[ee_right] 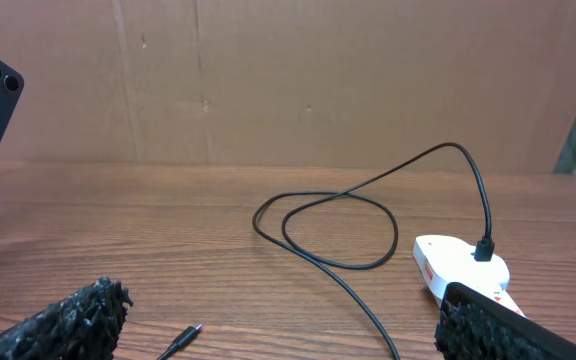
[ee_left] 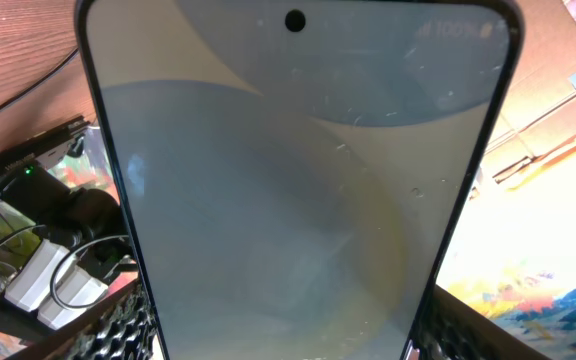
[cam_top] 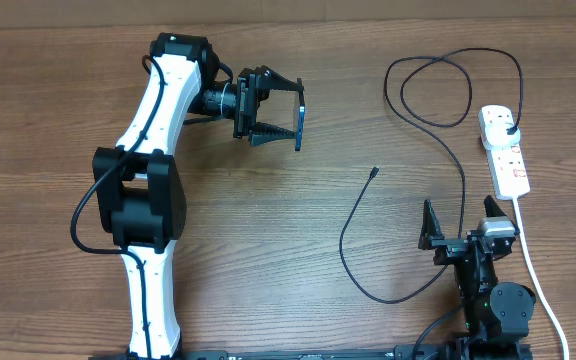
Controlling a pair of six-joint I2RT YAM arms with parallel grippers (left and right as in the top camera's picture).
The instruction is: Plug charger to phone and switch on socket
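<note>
Black charger point(cam_top: 348, 235) cable snakes across the wooden desk point(cam_top: 268, 260) with the job barely begun. Its plug point(cam_top: 509, 128) already sits in the socket point(cam_top: 508, 165) at the right edge of the overhead frame. The connector tip point(cam_top: 373, 172) lies free on the wood near the centre, joined to nothing.

The phone point(ee_left: 288, 200) is off the desk, pinched across its width by the left end effector point(cam_top: 290, 115) in the upper middle of the overhead view. Its screen faces the left wrist camera and fills that frame. In the right wrist view only a dark back corner with camera lenses shows, at the upper left.

The right end effector point(cam_top: 460, 225) waits at the lower right of the overhead frame, fingers spread and holding nothing, with the cable running close by it. The tip rests up and to the left of it, near but not within its reach as it stands. The tip also lies well apart from the raised phone, down and to the right.

Two steps appear to remain: bringing the tip to the phone's port and pressing the socket's switch. Whether that switch is already on is too small to tell.
</note>
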